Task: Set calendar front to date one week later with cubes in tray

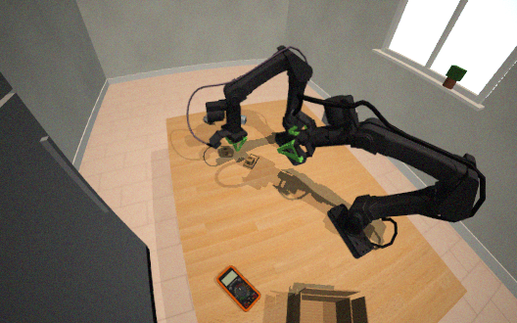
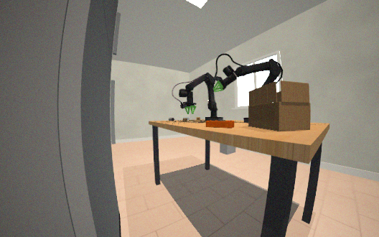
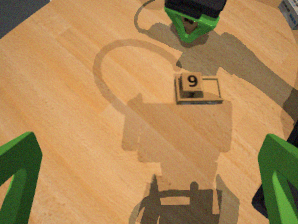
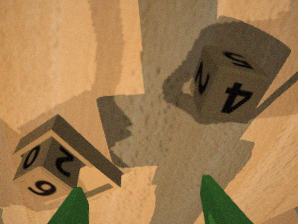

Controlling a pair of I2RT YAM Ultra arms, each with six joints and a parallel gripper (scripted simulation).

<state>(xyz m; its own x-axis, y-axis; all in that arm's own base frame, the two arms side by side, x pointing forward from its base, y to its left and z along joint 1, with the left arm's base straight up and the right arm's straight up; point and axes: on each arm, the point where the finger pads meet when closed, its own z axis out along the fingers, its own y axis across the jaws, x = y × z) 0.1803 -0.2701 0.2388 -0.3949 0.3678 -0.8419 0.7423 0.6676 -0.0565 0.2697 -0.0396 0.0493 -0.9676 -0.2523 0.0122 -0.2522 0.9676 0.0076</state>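
And here's the left end effector (image 1: 295,141) (image 2: 218,86) (image 3: 149,145), fingers spread wide, held higher than the right end effector (image 1: 237,143) (image 2: 190,110) (image 3: 191,29) (image 4: 142,190), which points downward, half open and gripping nothing!

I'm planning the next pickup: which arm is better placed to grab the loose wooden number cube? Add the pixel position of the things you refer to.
Right, I'd judge. The right gripper (image 1: 238,147) (image 2: 190,112) (image 3: 191,29) (image 4: 142,190) hangs near the loose cube (image 1: 225,152) (image 3: 189,24) (image 4: 225,87), partly open with nothing in it. The left gripper (image 1: 292,145) (image 2: 217,88) (image 3: 149,145), though wide open, hovers farther away.
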